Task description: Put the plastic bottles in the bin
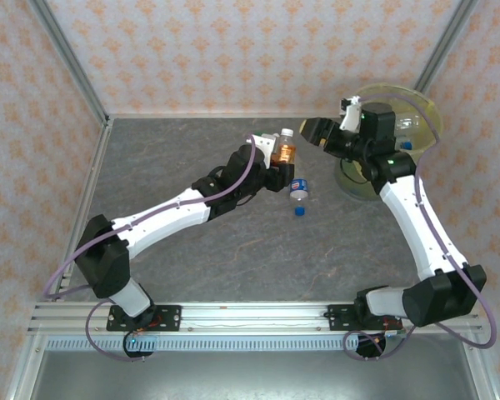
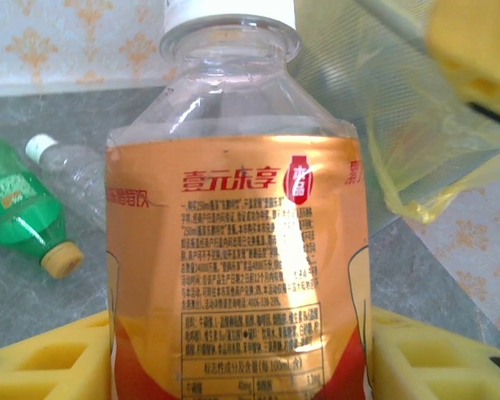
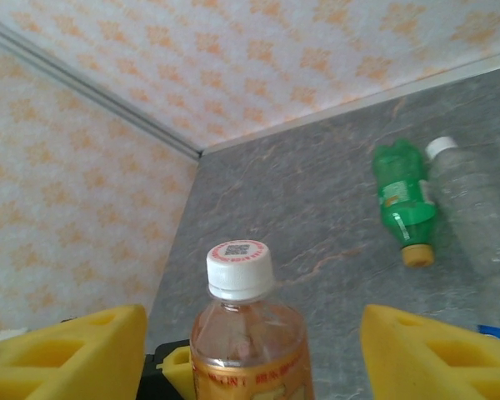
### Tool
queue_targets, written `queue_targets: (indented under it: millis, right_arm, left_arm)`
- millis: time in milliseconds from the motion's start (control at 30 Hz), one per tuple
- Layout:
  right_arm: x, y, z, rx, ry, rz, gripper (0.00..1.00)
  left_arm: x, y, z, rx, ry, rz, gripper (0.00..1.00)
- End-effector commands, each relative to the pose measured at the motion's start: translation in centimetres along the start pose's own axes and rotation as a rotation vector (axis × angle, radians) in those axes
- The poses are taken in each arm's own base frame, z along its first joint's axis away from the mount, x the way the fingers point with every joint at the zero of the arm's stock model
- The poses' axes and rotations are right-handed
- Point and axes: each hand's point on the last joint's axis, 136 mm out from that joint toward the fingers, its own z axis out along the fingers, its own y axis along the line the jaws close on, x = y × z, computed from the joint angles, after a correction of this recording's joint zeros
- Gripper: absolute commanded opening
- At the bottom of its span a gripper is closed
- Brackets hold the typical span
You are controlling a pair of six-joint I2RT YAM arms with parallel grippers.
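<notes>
Nearest your arm bases, a blue-labelled bottle with a blue cap (image 1: 300, 212) lies on its side on the grey table (image 1: 192, 258).

Above that bottle, your left gripper (image 1: 275, 171) is pinching the orange-labelled bottle (image 1: 286, 150) by its lower body. It holds the bottle upright and off the table, white cap on top. In the left wrist view you can see the 2 yellow fingers (image 2: 50, 358) pressed against either side of the label's lower part.

Your right gripper (image 1: 315, 131) faces that same bottle from the bin side. In the right wrist view its 2 yellow pads (image 3: 67, 350) stand spread, 1 on each side of the bottle's neck. There is a plain gap on both sides, and they touch nothing.

Farther out on the table, a green bottle (image 3: 404, 204) with a yellowish cap and a clear bottle (image 3: 471, 196) with a white cap lie just beside each other.

Farthest away, the bin (image 1: 400, 90) stands by the far right corner, behind your right gripper, with its yellow liner (image 2: 417, 125) hanging over the rim. The held bottle is near the bin, off to its left and not over its mouth.
</notes>
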Motion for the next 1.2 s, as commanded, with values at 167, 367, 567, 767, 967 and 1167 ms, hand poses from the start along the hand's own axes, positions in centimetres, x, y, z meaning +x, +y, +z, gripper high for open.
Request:
queue_targets:
  millis: [167, 367, 567, 767, 967, 1167]
  right_arm:
    - [0.3, 2.9, 1.2, -0.08, 0.073, -0.043, 0.59]
    - [0.7, 2.5, 1.7, -0.063, 0.089, -0.046, 0.54]
    - [1.4, 1.8, 2.1, -0.042, 0.109, -0.044, 0.51]
    - [1.9, 1.4, 2.4, -0.034, 0.124, -0.044, 0.49]
    - [2.3, 1.5, 2.5, -0.036, 0.139, -0.046, 0.4]
    - [2.8, 1.5, 2.6, -0.035, 0.155, -0.052, 0.31]
  left_arm:
    - [-2.1, -1.4, -1.9, -0.016, -0.071, 0.152, 0.57]
    - [-2.1, -2.3, -2.3, 0.002, -0.077, 0.165, 0.57]
    - [-2.2, -2.9, -2.5, 0.017, -0.08, 0.176, 0.57]
    - [-2.1, -3.6, -2.5, 0.029, -0.073, 0.199, 0.57]
    - [-1.9, -3.9, -2.4, 0.029, -0.069, 0.211, 0.57]
    - [-1.9, -4.0, -2.6, 0.034, -0.069, 0.208, 0.57]
